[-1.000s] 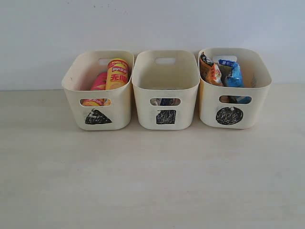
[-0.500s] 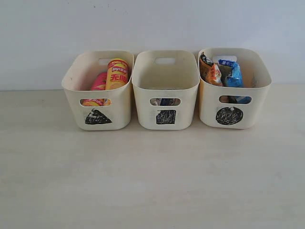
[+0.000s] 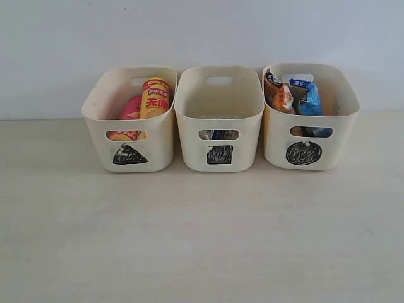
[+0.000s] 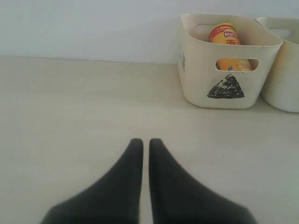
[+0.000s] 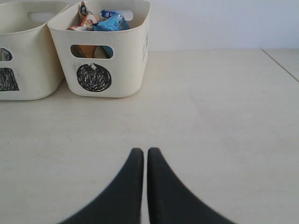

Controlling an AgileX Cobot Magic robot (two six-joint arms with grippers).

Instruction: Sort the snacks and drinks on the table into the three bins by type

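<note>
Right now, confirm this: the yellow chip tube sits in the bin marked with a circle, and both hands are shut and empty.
Wrong bin. The yellow chip tube sits in the triangle bin, as the exterior view shows. The left hand and right hand are indeed shut and empty.

Table (image 3: 202,240): wide, flat and pale beige with faint wood grain; its back edge meets a white wall.
Standing on it: three alike cream plastic tubs with slot handles, upright, in one row along the back edge.
Triangle bin (image 3: 161,144): the end of the row nearest the table's left edge, with a black scribbled triangle on its front wall.
Square bin (image 3: 189,151): middle of the row, just beside the triangle bin.
Circle bin (image 3: 276,148): the end nearest the right edge, just beside the square bin.
</note>
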